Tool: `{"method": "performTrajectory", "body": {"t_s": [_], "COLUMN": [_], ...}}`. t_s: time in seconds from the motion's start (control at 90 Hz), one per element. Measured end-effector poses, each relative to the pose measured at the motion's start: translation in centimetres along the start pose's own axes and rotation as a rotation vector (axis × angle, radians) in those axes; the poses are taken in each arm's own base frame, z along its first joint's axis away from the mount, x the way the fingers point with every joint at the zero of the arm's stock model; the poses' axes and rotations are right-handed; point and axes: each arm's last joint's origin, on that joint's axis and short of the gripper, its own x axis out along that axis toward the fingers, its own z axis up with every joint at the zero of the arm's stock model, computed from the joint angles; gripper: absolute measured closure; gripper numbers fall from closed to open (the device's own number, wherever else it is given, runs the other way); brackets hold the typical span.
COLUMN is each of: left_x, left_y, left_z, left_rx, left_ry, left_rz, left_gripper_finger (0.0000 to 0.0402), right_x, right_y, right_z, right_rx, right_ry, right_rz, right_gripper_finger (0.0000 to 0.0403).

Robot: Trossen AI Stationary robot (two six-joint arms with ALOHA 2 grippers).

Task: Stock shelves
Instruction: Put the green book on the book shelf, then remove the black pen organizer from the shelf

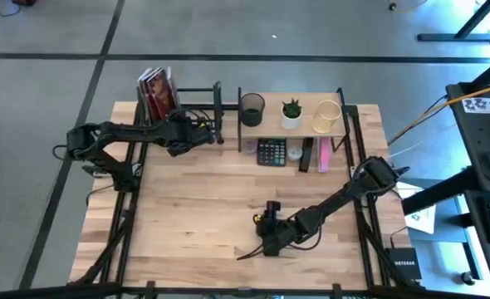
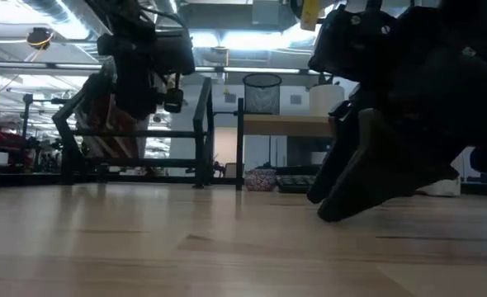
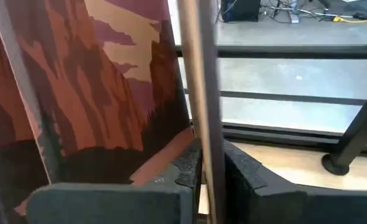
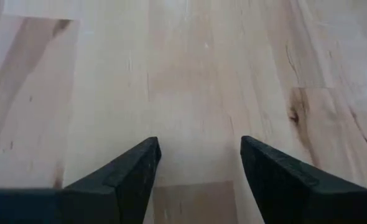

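Shelves along table's far edge, largely stocked: board shelf [image 1: 299, 129] holding mesh cup [image 1: 252, 109], plant [image 1: 291, 113]; calculator [image 1: 271, 152] beneath. Book rack [image 1: 197, 112] with books [image 1: 157, 91] at its left end. Left gripper [image 1: 197, 133] clamped on thin book [image 3: 203, 93] there. Right gripper [image 4: 196, 163] spread, empty, near front edge

Smooth pale wood tabletop [image 4: 190, 81]; black metal-bar book rack [image 1: 202, 104]; glossy book [image 3: 90, 87].
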Motion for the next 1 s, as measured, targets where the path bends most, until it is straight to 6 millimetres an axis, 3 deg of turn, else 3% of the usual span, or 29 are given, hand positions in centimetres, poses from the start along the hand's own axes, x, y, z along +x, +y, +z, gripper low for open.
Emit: {"method": "performTrajectory", "body": {"t_s": [0.278,0.589,1.0], "left_x": [-0.3,-1.2,-2.1], "left_y": [2.3,5.1,5.7], "left_z": [1.3,2.7,2.5], "left_rx": [0.040,0.083,0.106], "left_ry": [0.027,0.044,0.076], "left_rz": [0.046,0.084,0.049], "left_gripper_finger": [0.0361,0.0295,0.0245], "right_x": [0.0,0.0,-0.1], "right_y": [0.0,0.1,0.2], "right_z": [0.0,0.1,0.2], "right_rx": [0.002,0.006,0.014], "right_ry": [0.000,-0.003,-0.007], "right_rz": [0.008,0.021,0.037], "right_gripper_finger": [0.0185,0.0185,0.0185]}}
